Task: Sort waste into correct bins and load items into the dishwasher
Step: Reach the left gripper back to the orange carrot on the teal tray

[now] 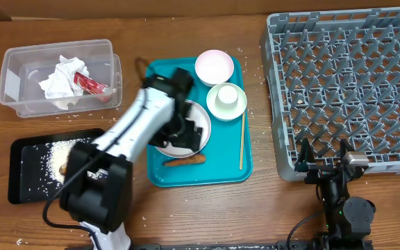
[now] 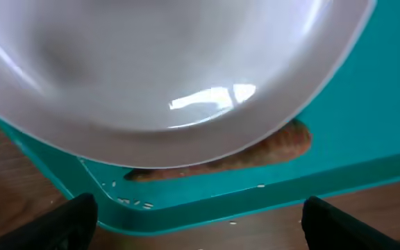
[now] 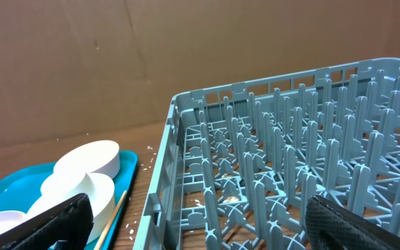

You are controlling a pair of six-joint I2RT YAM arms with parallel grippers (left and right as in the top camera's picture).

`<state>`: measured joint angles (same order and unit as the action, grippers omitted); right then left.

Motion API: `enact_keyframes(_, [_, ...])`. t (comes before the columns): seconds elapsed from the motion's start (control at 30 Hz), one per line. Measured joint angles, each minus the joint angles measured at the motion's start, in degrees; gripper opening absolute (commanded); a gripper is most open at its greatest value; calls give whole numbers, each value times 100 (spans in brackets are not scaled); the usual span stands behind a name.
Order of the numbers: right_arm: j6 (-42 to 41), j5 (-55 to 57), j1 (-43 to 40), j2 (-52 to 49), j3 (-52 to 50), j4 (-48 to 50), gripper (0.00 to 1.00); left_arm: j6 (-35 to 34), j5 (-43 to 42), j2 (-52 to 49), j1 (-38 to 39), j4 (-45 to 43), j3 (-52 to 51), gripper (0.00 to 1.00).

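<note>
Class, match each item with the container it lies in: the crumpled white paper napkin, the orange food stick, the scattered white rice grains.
Items:
1. crumpled white paper napkin
2. orange food stick
3. white rice grains

Containers:
A. shallow black tray
B. clear plastic tub
C. teal plastic tray

Pairs: 1-B, 2-C, 3-A

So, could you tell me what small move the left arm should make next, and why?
Probably lower the open left end effector onto the carrot stick and close: it hovers just above, and the stick lies unsorted on the teal tray beside the plate.
</note>
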<state>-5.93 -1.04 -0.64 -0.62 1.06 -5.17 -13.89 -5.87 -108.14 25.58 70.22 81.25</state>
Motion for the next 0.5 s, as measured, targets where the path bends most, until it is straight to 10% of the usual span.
enact_keyframes(0.5, [2, 0, -2, 0, 0, 2, 100, 391, 931, 0, 782, -820, -813, 91])
